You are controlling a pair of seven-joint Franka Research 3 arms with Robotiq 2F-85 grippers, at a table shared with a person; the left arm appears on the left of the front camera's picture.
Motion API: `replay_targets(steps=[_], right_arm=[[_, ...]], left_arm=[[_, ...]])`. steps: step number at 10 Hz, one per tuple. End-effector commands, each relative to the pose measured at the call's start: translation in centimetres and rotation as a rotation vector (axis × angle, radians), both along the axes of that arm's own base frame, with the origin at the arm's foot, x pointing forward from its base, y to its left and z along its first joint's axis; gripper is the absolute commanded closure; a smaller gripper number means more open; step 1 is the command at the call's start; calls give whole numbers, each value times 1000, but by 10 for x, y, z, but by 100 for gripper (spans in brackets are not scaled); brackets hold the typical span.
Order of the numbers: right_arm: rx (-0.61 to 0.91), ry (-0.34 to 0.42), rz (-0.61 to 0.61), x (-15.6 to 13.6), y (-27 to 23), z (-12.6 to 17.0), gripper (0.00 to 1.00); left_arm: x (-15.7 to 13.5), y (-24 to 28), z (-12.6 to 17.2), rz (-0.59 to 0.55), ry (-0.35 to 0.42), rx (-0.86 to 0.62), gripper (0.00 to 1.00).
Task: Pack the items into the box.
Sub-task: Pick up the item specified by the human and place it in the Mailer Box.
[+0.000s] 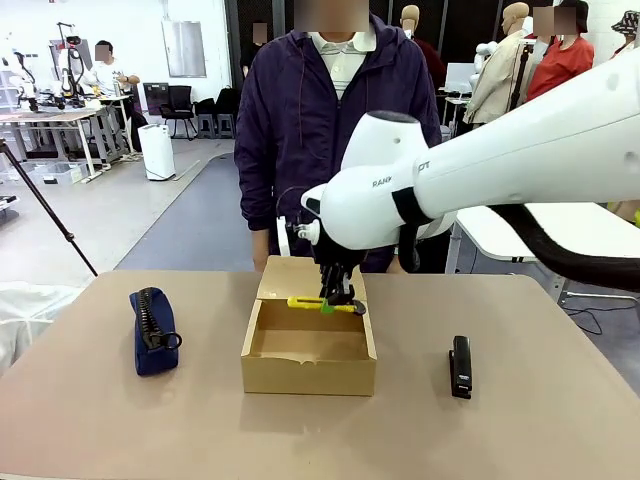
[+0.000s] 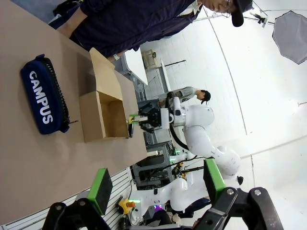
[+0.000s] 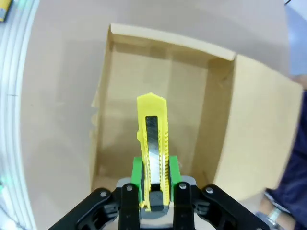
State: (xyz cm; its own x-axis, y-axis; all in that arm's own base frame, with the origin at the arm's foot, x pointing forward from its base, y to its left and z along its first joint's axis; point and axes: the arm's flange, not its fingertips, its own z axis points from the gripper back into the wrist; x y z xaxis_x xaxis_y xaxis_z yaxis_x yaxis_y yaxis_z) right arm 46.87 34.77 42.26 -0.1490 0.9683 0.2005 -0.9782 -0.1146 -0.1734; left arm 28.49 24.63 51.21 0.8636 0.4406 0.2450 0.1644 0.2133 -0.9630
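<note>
My right gripper (image 1: 338,299) hangs just above the open tan box (image 1: 308,378), shut on a slim yellow pen-like tool (image 1: 318,304) that lies level over the box's back half. In the right wrist view the tool (image 3: 153,143) sticks out from between the green pads, with the box's bare floor (image 3: 124,96) below it. A navy blue zippered pouch (image 1: 153,330) lies on the table left of the box, apart from it. In the left wrist view my left gripper (image 2: 156,184) stands open, high and well away from the pouch (image 2: 43,98) and the box (image 2: 103,115).
A black stapler (image 1: 460,365) lies on the table right of the box. A person in a dark jacket (image 1: 300,130) stands at the far edge behind the box, whose lid flap (image 3: 254,124) lies open toward them. Brown tabletop (image 1: 520,430) stretches in front.
</note>
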Motion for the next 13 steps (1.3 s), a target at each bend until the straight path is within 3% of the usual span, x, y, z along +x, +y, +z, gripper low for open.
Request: replay_targets(steps=[1, 3, 5, 6, 7, 8, 13], right_arm=[[-15, 29, -76, 14, 27, -33, 100], [-21, 50, -128, 22, 39, -63, 100], [-39, 71, -145, 23, 40, -74, 100], [-41, 73, -152, 22, 41, -74, 72], [-42, 64, -157, 22, 40, -72, 15], [-46, 62, -156, 22, 39, -71, 0], [-24, 54, -170, 25, 33, -67, 0]], left_arm=[[0, 0, 3, 1, -19, -19, 0], [0, 0, 3, 1, -19, -19, 0], [0, 0, 3, 1, -19, -19, 0], [0, 0, 3, 1, -19, -19, 0], [0, 0, 3, 1, -19, -19, 0], [0, 0, 3, 1, -19, -19, 0], [0, 0, 3, 1, -19, -19, 0]])
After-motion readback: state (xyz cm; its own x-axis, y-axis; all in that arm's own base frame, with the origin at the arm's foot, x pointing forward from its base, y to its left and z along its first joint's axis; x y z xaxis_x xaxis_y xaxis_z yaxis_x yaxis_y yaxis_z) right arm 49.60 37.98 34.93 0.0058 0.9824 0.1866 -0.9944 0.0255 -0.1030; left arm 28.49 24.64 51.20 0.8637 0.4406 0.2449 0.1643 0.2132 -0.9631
